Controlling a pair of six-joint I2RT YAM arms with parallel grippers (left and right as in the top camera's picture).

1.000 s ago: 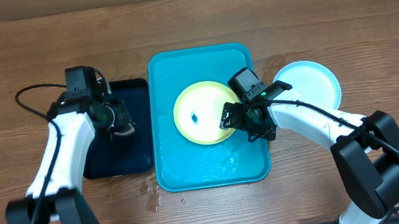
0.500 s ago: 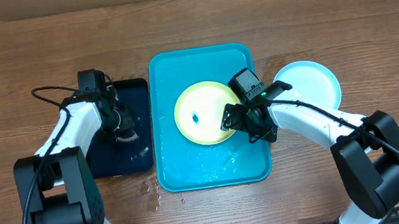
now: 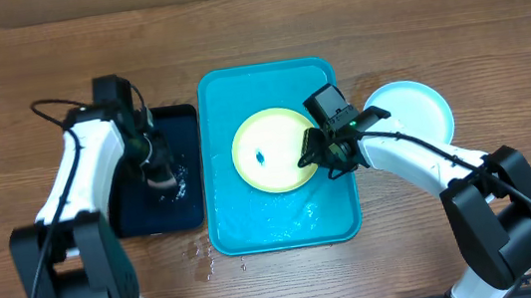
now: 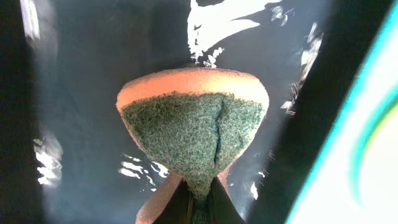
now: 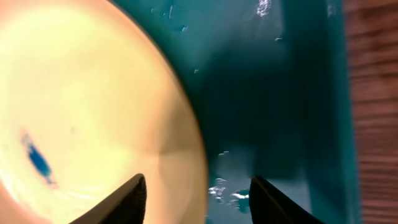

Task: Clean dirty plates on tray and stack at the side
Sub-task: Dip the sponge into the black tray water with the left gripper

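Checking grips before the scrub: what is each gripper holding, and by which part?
The left gripper pinches a sponge by its middle. The right gripper holds nothing; its open jaws straddle the rim of the yellow-green plate.

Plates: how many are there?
2: one yellow-green plate on the turquoise tray, one light blue plate on the table beside it; another could hide underneath that one.

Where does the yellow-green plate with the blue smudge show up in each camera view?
Overhead: the yellow-green plate lies near the centre, on the turquoise tray.
Left wrist: only a pale sliver at the far right edge, likely the plate.
Right wrist: the plate fills the left half, with the smudge at lower left.
Shared landmark: the turquoise tray, in all three.
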